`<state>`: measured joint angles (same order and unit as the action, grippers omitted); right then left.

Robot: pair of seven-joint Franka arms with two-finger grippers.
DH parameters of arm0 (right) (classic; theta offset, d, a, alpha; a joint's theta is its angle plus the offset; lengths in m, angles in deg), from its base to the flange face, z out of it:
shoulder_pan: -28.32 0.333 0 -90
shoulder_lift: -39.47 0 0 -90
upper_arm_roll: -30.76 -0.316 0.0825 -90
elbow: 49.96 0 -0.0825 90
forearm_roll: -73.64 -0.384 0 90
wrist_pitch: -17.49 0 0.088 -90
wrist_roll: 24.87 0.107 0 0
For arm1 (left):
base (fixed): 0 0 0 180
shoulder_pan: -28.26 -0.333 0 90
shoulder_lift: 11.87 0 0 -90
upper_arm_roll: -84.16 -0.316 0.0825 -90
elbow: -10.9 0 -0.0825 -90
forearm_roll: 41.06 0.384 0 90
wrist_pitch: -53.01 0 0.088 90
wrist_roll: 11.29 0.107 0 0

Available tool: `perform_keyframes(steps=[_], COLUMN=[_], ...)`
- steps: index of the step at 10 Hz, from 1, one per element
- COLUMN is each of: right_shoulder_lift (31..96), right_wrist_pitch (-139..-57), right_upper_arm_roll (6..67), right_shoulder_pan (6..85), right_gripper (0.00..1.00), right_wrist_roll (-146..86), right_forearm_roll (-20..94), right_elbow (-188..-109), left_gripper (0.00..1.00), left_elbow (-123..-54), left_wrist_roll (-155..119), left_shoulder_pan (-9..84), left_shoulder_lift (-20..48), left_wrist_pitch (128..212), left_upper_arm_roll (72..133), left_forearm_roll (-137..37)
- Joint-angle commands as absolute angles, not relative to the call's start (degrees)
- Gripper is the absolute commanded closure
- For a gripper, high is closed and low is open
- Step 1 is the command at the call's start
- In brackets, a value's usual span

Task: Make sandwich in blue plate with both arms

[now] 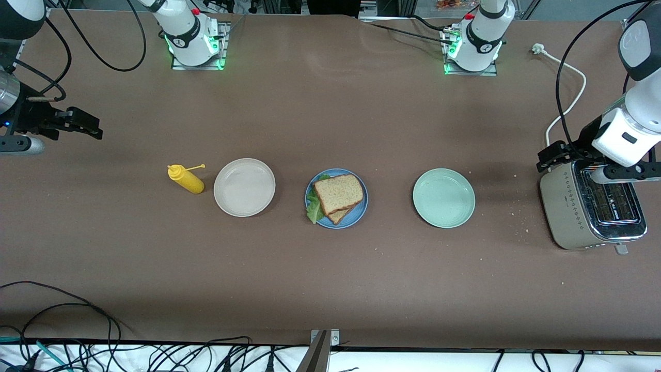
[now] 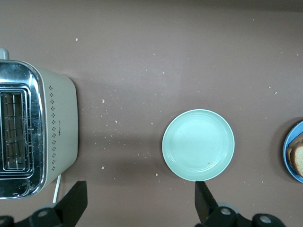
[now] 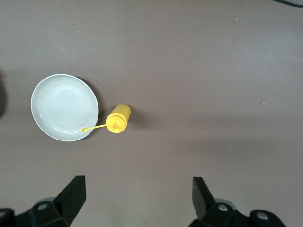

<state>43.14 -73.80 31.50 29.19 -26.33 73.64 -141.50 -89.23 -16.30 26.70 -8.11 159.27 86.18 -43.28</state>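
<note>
The sandwich sits on the blue plate (image 1: 362,209) at the middle of the table. Two brown bread slices (image 1: 338,194) are stacked there, with a green lettuce leaf (image 1: 313,207) sticking out from under them. The left wrist view catches the blue plate's rim (image 2: 287,153) and a bit of bread (image 2: 298,158). My left gripper (image 1: 550,155) (image 2: 140,203) hangs open and empty over the table by the toaster. My right gripper (image 1: 85,125) (image 3: 139,198) hangs open and empty over the right arm's end of the table.
A beige plate (image 1: 244,187) (image 3: 65,107) and a yellow squeeze bottle (image 1: 186,179) (image 3: 118,119) lie toward the right arm's end. A pale green plate (image 1: 443,198) (image 2: 198,144) and a toaster (image 1: 588,206) (image 2: 57,127) lie toward the left arm's end. A white cord (image 1: 568,77) trails nearby.
</note>
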Motion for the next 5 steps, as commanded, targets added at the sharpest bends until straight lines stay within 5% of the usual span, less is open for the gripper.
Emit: perform_keyframes(steps=[1,5], right_shoulder_lift=[43.6,43.6], right_wrist_pitch=[-73.7,-73.8], right_upper_arm_roll=[31.5,31.5], right_shoulder_pan=[29.2,29.2], right_gripper=[0.00,0.00], right_wrist_roll=[-27.0,-26.9], right_forearm_roll=[73.2,73.0], right_elbow=[-140.3,-140.3], left_gripper=[0.00,0.00], left_elbow=[-88.3,-87.7], left_wrist_roll=[-14.2,-14.3], left_shoulder_pan=[26.0,22.8], left_shoulder_lift=[-8.4,-7.8], left_wrist_pitch=[158.3,158.1], left_upper_arm_roll=[86.5,90.3], left_forearm_roll=[-44.8,-44.2])
